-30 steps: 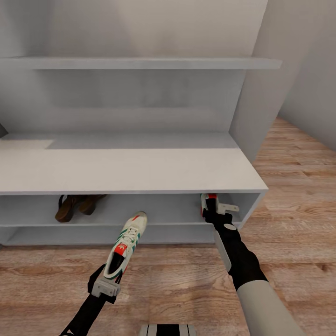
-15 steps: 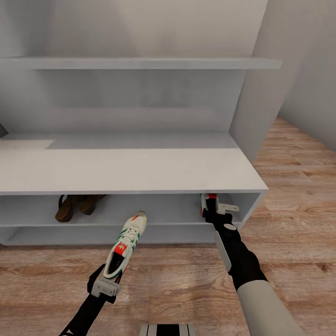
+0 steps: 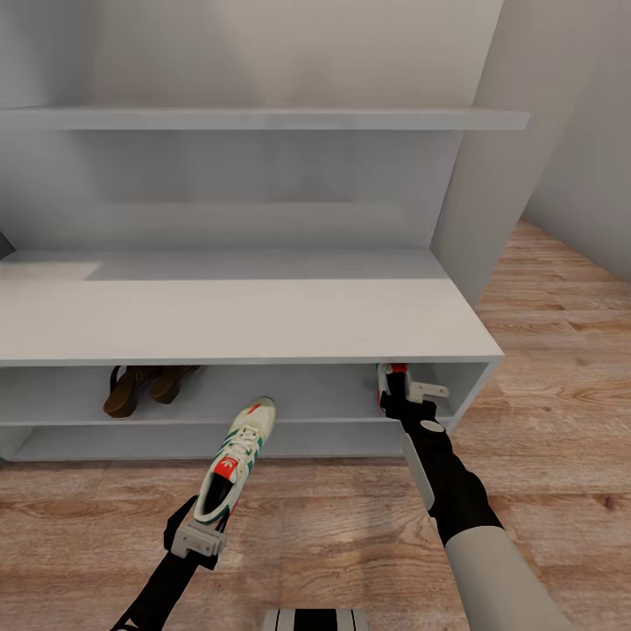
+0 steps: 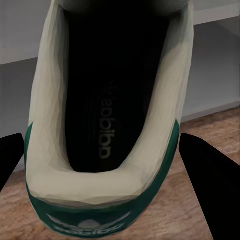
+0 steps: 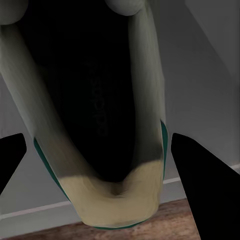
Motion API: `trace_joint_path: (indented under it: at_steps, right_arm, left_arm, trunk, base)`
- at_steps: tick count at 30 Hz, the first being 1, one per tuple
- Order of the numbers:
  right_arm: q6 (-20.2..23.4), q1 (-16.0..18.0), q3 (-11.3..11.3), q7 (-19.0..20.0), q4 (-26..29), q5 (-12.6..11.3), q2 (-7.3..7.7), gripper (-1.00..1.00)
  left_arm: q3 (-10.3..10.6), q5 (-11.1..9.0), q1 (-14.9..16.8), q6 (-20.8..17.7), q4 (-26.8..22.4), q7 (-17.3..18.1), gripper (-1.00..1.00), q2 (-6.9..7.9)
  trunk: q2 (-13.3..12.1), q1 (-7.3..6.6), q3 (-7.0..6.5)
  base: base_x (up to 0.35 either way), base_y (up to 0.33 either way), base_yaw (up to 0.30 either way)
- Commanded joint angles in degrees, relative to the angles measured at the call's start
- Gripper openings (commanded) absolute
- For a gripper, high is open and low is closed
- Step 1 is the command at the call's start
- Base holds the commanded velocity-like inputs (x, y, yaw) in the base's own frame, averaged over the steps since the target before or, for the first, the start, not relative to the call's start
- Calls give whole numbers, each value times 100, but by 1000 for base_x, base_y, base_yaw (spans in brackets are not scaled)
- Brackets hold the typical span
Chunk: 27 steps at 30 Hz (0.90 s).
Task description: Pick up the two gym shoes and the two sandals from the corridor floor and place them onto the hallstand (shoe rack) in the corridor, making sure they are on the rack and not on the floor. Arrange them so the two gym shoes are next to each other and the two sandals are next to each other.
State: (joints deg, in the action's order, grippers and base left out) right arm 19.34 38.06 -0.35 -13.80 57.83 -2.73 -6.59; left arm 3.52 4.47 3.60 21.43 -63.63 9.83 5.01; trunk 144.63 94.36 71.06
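Head view: one gym shoe [image 3: 233, 460] is gripped at its heel by the left gripper [image 3: 198, 535], toe aimed far toward the hallstand [image 3: 263, 315], above the corridor floor [image 3: 333, 517]. The other gym shoe [image 3: 386, 382] is clamped by the right gripper [image 3: 405, 399] inside the upper tier, near its right wall. Both sandals [image 3: 145, 386] are seen at that tier's left, with open shelf between.
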Motion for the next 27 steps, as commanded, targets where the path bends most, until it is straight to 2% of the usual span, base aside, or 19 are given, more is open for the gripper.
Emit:
trace_joint_path:
  at_steps: [1,17,27]
  right_arm:
    - [0,0,0,0,0,1,0,-100]
    - [0,0,0,0,0,1,0,-100]
    - [0,0,0,0,0,1,0,-100]
  left_arm:
    - [0,1,0,1,0,-1,-100,0]
    - [0,3,0,-4,-1,-4,-100,-5]
    - [0,8,0,-1,0,-3,-100,-5]
  trunk:
    - [0,0,0]
    - [0,0,0]
    - [0,0,0]
  base:
    - [0,0,0]
    - [3,0,0]
    - [135,0,0]
